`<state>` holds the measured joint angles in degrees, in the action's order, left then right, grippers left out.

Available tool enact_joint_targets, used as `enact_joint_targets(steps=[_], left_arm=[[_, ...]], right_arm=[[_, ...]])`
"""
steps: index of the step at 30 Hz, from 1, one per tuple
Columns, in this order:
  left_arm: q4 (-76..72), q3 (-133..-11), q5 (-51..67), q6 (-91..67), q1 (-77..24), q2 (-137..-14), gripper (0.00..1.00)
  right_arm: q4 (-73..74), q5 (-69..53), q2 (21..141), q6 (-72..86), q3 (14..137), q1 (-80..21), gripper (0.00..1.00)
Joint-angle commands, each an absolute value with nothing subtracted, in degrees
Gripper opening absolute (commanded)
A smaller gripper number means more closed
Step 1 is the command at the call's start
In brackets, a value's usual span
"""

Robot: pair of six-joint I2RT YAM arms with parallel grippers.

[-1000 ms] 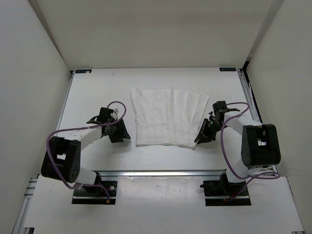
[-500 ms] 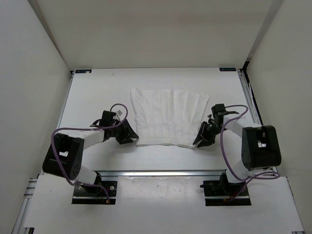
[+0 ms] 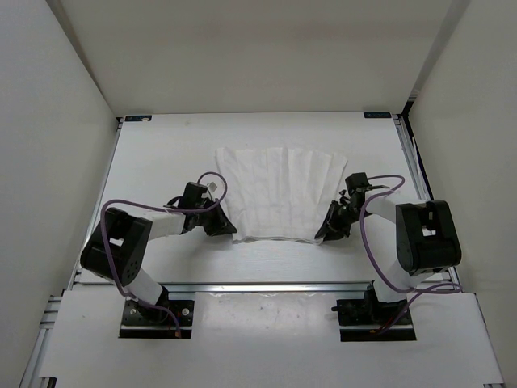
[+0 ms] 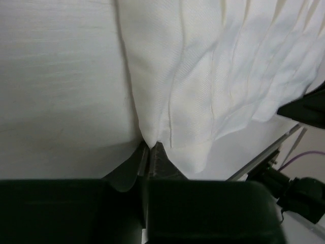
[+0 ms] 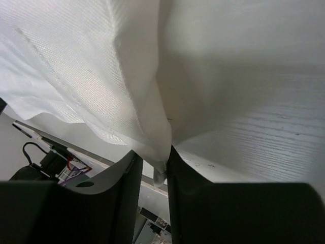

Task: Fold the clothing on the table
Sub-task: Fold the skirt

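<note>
The white pleated clothing (image 3: 279, 192) lies spread on the table (image 3: 161, 162), its pleats running from far to near. My left gripper (image 3: 227, 229) is at the near-left corner. In the left wrist view its jaws (image 4: 150, 147) are shut on the tip of that corner of the clothing (image 4: 203, 76). My right gripper (image 3: 324, 234) sits at the near-right corner. In the right wrist view a bunched corner of the clothing (image 5: 91, 66) fills the narrow gap between the fingers of the right gripper (image 5: 155, 155), pulled up into a peak.
A silver rail (image 3: 266, 286) runs along the table's near edge, on the near side of both grippers, and another (image 3: 406, 162) runs down the right side. White walls close in the left, far and right sides. Purple cables (image 3: 367, 242) loop off both wrists.
My left gripper slid right to the near-left corner and closed on it. My right gripper crept slightly left at the near-right corner, and its jaws widened then narrowed on the fabric.
</note>
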<state>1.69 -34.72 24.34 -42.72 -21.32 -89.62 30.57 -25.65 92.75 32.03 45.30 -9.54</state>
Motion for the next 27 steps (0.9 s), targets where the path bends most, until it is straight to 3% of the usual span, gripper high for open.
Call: enact_joint_targets(steps=[1,3,5,14,17,22,27], left_arm=[[3.6,-34.8,19.7,-40.9,-22.2,-91.9,0.03],[3.7,-34.8,20.6,-40.7,-22.2,-92.1,0.0],[5.4,-35.7,21.0,-39.6,-21.1,-90.8,0.0],[18.0,-52.4,25.9,-33.1,-12.4,-85.8,0.0],[15.8,-56.2,30.0,-34.4,-10.3,-86.9,0.0],[-0.6,-53.4,40.6,-43.8,-7.9,-89.3,0.0],[4.6,-52.0,43.0,-36.0,-9.3,-83.7,0.0]], right_arm=[[28.5,-27.1,93.0,33.3,46.3,-10.0,0.28],[29.0,-26.4,92.6,33.9,45.8,-9.8,0.11],[29.6,-25.2,91.2,33.5,46.5,-9.8,0.01],[38.1,-20.4,87.7,29.1,65.5,-6.3,0.0],[36.1,-19.3,88.2,27.6,70.8,-5.8,0.0],[28.6,-18.6,86.9,26.2,70.0,-6.0,0.0],[28.6,-19.5,80.4,22.9,64.4,-8.6,0.0]])
